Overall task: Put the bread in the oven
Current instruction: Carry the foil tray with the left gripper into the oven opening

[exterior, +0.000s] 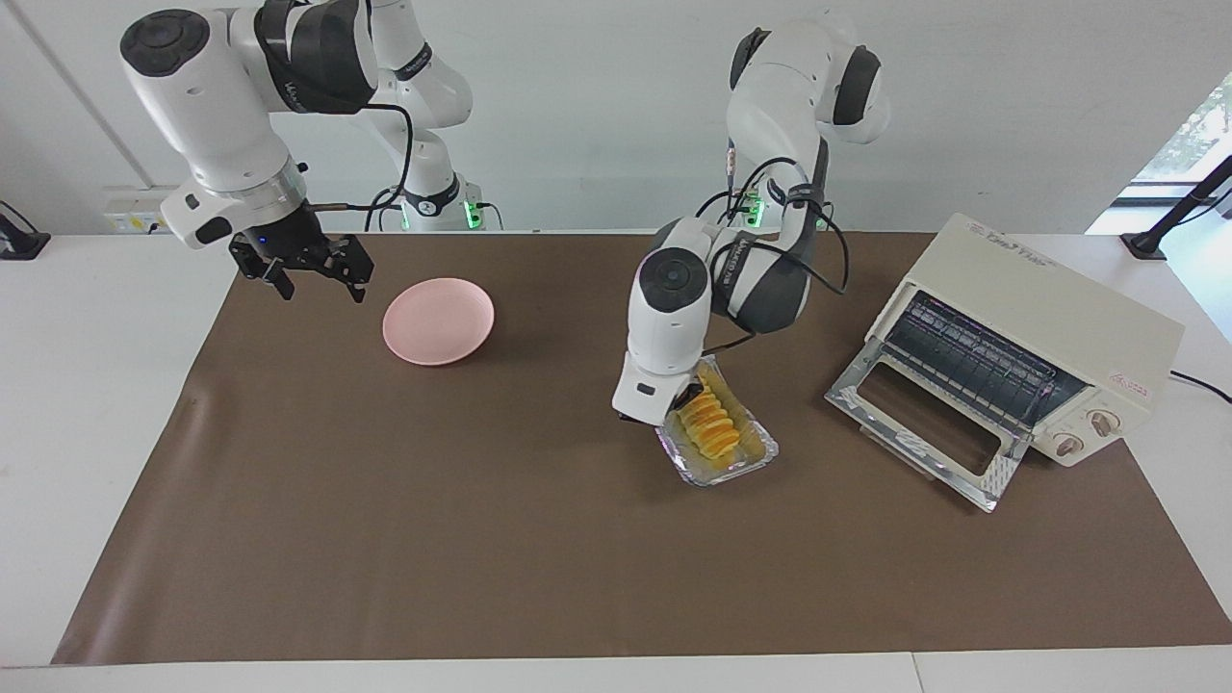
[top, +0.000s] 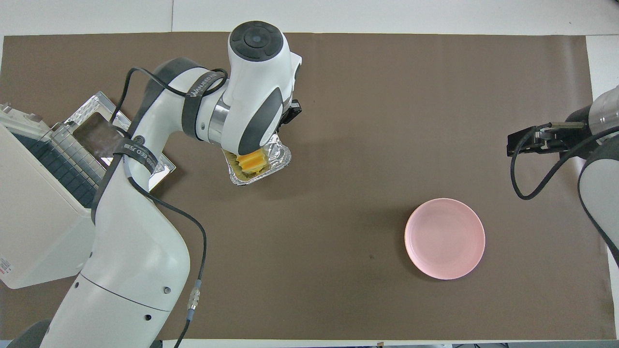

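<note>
Bread (exterior: 710, 431) in a crinkled foil tray (exterior: 749, 460), lifted off the bench (exterior: 385, 539) between plate (exterior: 438, 320) and open oven (exterior: 1020, 356); light and soft by the look, tray flimsy, so best gripped at the rim and kept level. Left pincer (exterior: 685, 397) clenched on the tray's rim, fingertips hidden under the wrist; right pincer (exterior: 306, 268) released, waiting over the bench's edge.

one bread (exterior: 710, 430), one foil tray (exterior: 755, 456), one pink plate (exterior: 438, 320), one oven (exterior: 1039, 337), two claws, left (exterior: 679, 402), right (exterior: 310, 274)
</note>
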You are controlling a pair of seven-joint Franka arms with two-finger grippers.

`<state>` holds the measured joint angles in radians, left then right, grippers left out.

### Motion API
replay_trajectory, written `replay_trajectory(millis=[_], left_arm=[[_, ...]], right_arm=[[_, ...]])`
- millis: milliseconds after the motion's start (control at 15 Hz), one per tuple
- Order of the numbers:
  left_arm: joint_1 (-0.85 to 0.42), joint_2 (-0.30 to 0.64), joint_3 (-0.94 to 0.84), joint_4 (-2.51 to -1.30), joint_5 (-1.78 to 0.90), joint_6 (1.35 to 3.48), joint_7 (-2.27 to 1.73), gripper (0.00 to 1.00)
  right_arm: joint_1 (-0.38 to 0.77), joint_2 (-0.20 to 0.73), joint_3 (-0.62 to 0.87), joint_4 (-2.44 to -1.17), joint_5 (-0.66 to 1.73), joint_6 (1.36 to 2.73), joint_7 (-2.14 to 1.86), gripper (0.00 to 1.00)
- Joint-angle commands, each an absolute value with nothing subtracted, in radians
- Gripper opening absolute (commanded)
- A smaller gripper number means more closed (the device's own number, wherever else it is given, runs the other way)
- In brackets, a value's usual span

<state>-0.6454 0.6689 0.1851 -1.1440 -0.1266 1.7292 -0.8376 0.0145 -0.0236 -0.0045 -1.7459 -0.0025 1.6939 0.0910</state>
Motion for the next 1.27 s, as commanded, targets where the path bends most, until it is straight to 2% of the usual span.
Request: replay_trajectory(millis=[0, 468, 669, 936, 1203], left_arm=[[-0.632, 0.605, 0.274, -1.160, -0.184, 1.668, -0.868, 0.00], [-0.482, 0.592, 0.327, -1.177, -0.178, 1.576, -0.874, 0.00], [-0.471, 0.592, 0.382, -1.187, -0.178, 1.571, -0.876, 0.00], [-0.397, 0.592, 0.390, -1.206, -0.176, 1.571, -0.876, 0.00], [-0.394, 0.574, 0.425, -1.256, -0.175, 1.572, -0.868, 0.00]], right_arm=[[0.003, -0.037, 0.005, -1.752, -0.020, 1.683, 0.064, 1.00], [0.003, -0.037, 0.005, -1.752, -0.020, 1.683, 0.064, 1.00], [0.002, -0.037, 0.005, -1.752, -0.018, 1.681, 0.064, 1.00], [0.002, -0.037, 0.005, -1.752, -0.020, 1.683, 0.063, 1.00], [0.003, -0.037, 0.005, -1.752, -0.020, 1.683, 0.064, 1.00]])
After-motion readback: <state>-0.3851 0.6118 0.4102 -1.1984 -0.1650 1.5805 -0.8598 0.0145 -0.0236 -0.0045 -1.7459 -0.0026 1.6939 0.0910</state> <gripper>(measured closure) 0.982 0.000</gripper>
